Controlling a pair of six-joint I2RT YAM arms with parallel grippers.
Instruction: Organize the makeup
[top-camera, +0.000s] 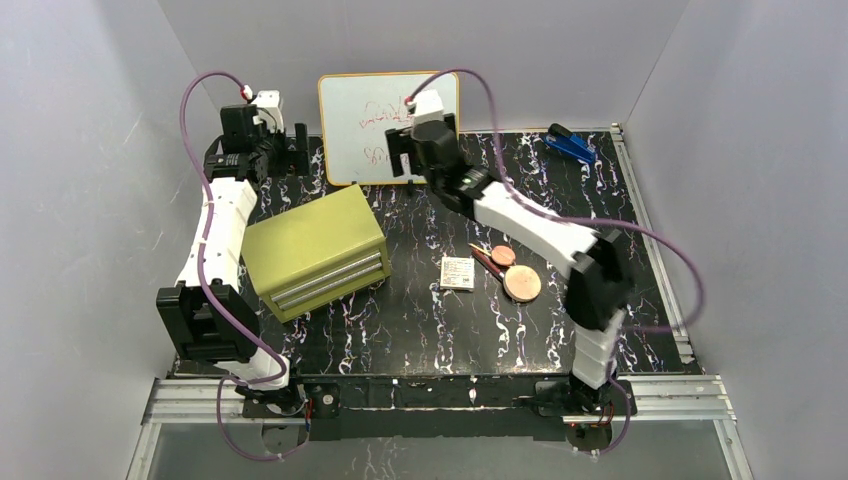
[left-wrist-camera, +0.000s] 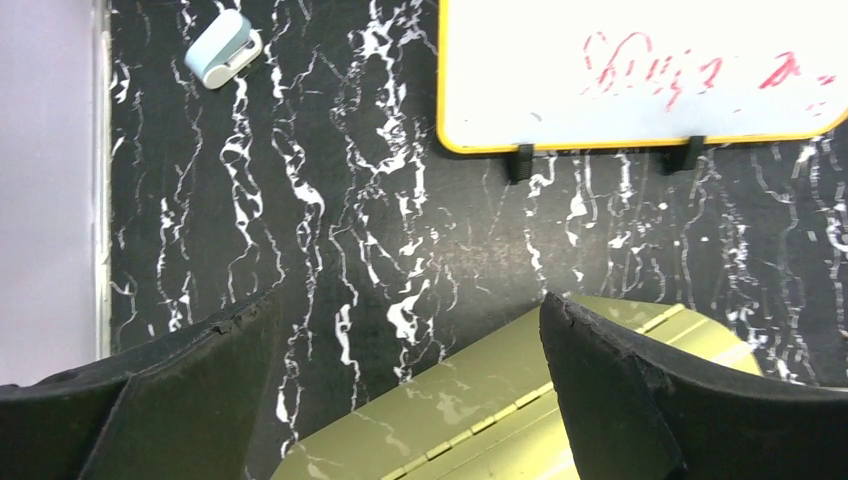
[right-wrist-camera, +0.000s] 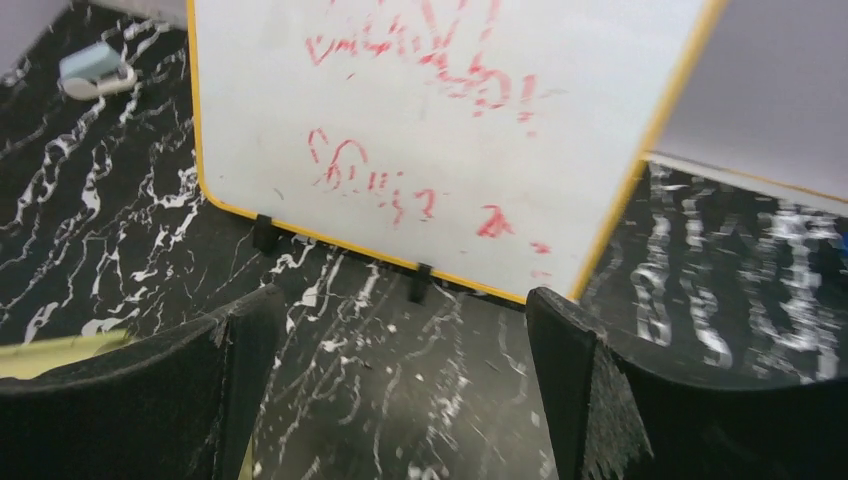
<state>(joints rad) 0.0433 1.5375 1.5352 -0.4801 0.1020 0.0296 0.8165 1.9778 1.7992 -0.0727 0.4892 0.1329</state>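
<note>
Walls (top-camera: 80, 150): plain pale panels close in the left, back and right, so there is little room to swing wide near the edges.
Table (top-camera: 420, 325): black with white marble veining, matt and level. The busy pattern makes small dark things easy to lose.
Whiteboard (top-camera: 385, 125): yellow-framed with red scribbles, propped upright on two black feet at the back. The right hand hangs just in front of it.
Drawer chest (top-camera: 318, 250): olive-green, left of centre, drawers shut, fronts turned toward the near right. It is the likely home for the makeup, so I judge a drawer must be opened first.
Left hand (left-wrist-camera: 405, 320): fingers wide apart, nothing between them, near the chest's back corner. It is not yet well placed for the drawer and should come round to the front and take the handle strip squarely.
Right hand (right-wrist-camera: 400, 310): spread wide and empty, by the whiteboard, well apart from the makeup. It needs to travel toward the near right.
Stapler (top-camera: 571, 145): blue, in the back right corner. It is not makeup and should be left alone.
Larger disc (top-camera: 521, 283): pinkish-tan, flat, right of centre. Pinch it across the rim from above.
Packet (top-camera: 457, 272): a whitish square just left of the discs.
Smaller disc (top-camera: 503, 256): just behind the larger one; I cannot tell whether they touch.
Stick (top-camera: 483, 259): dark red and thin, lying between the packet and the discs. It may roll, so grip it across its width.
</note>
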